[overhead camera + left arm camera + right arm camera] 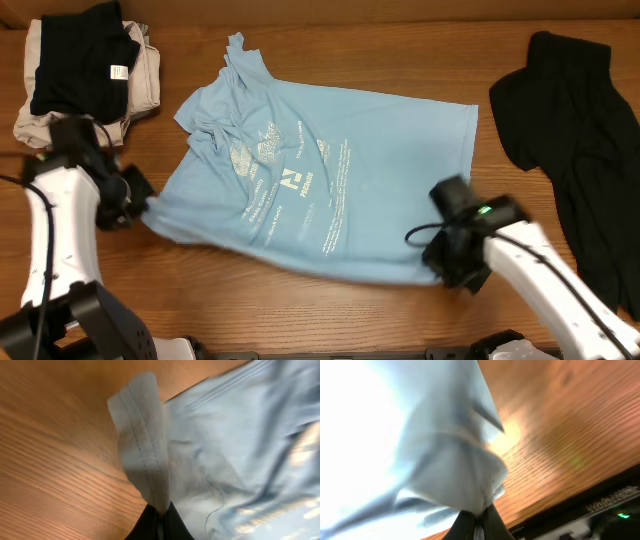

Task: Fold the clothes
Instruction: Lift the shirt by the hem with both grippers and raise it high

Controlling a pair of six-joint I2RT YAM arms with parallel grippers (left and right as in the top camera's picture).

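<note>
Both near corners of the T-shirt [380, 150] are clamped by left hand [160, 512] and right hand [479, 512]; next, probably fold them far.

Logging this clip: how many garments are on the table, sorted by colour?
Light blue: 1, the light blue T-shirt spread in the middle.
Black: 2, the black garment at the right and the folded black garment at the far left.
Beige: 1, the beige garment under that folded one; more layers may be hidden.
Total: 4.
</note>
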